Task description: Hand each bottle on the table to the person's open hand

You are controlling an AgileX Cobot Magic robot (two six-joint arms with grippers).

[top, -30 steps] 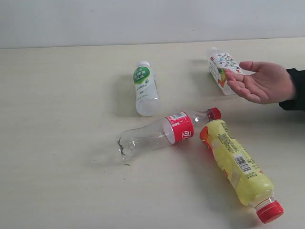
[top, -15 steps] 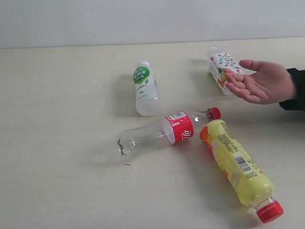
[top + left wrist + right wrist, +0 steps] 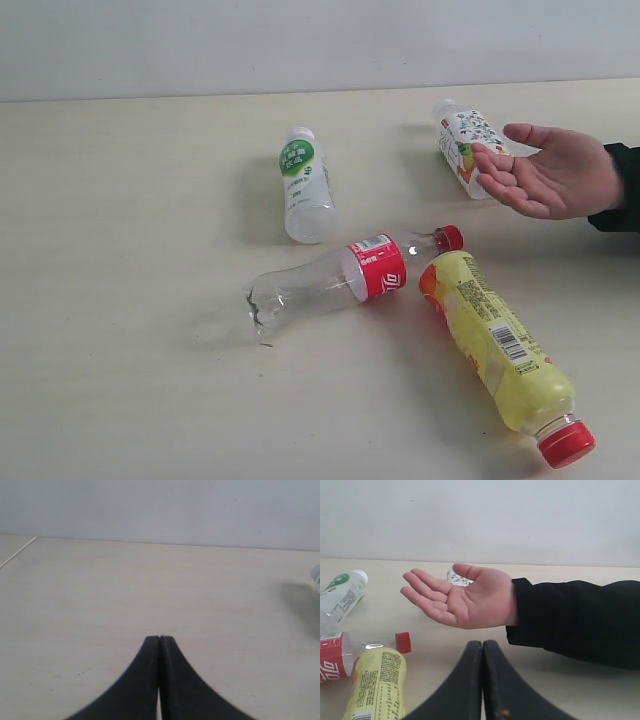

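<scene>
Four bottles lie on the beige table (image 3: 120, 220). The clear bottle with red label and cap (image 3: 350, 275) lies in the middle, the yellow bottle (image 3: 500, 350) to its right, red cap toward the front. The small green-white labelled bottle (image 3: 303, 185) lies further back. The colourful-labelled bottle (image 3: 462, 145) lies behind the person's open hand (image 3: 545, 170), palm up at the right. Neither gripper shows in the exterior view. My left gripper (image 3: 159, 639) is shut over bare table. My right gripper (image 3: 482, 643) is shut, just short of the hand (image 3: 462, 600), with the yellow bottle (image 3: 375, 680) beside it.
The person's black sleeve (image 3: 575, 620) reaches in from the right edge. A pale wall (image 3: 320, 45) rises behind the table's far edge. Two table edges show in the left wrist view.
</scene>
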